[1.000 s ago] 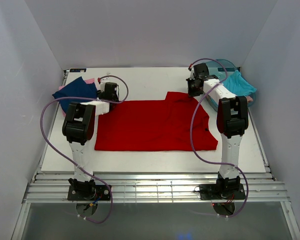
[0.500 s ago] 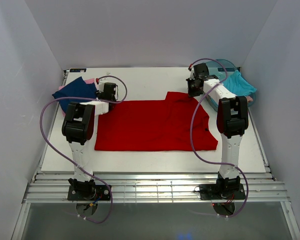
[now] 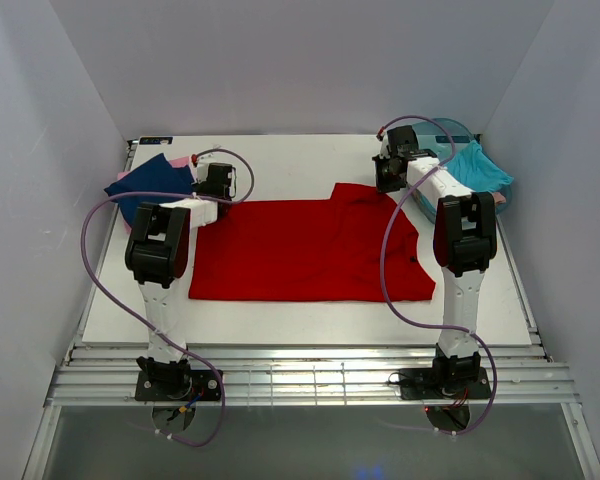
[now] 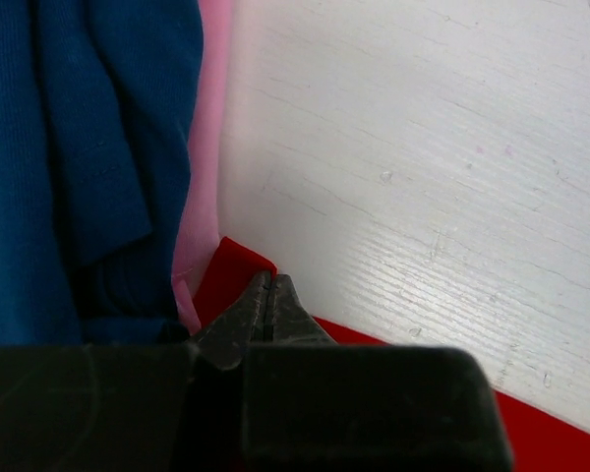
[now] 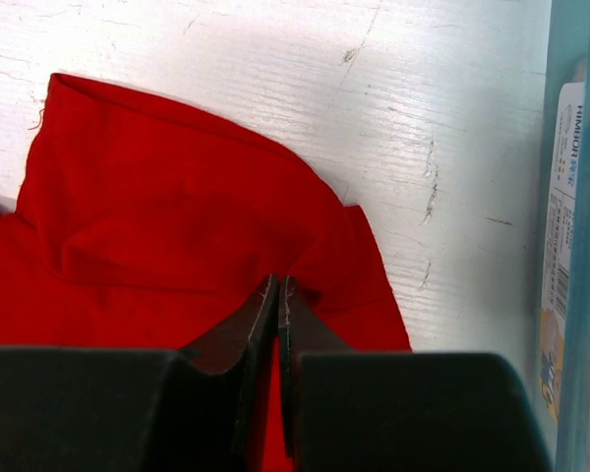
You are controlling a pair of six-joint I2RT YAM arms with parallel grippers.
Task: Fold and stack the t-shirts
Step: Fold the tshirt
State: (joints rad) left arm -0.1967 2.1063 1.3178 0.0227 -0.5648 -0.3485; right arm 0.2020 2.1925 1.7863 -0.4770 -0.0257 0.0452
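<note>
A bright red t-shirt [image 3: 310, 250] lies spread flat across the middle of the table. My left gripper [image 3: 218, 188] sits at its far left corner. In the left wrist view the left gripper [image 4: 267, 281] is shut, with the red corner [image 4: 234, 273] pinched at the tips. My right gripper [image 3: 386, 183] is at the shirt's far right sleeve. In the right wrist view it [image 5: 278, 281] is shut on a puckered fold of the red cloth [image 5: 177, 216]. A navy t-shirt [image 3: 155, 180] lies on a pink one [image 4: 208, 147] at the far left.
A translucent teal tub [image 3: 495, 190] stands at the far right with a turquoise t-shirt [image 3: 475, 165] draped in it; its wall [image 5: 575, 246] is close to my right gripper. The navy and pink pile [image 4: 79, 147] lies just left of my left gripper.
My left gripper's jaws have closed onto the red shirt's corner. Both arms stay where they were, and the right gripper remains shut.
</note>
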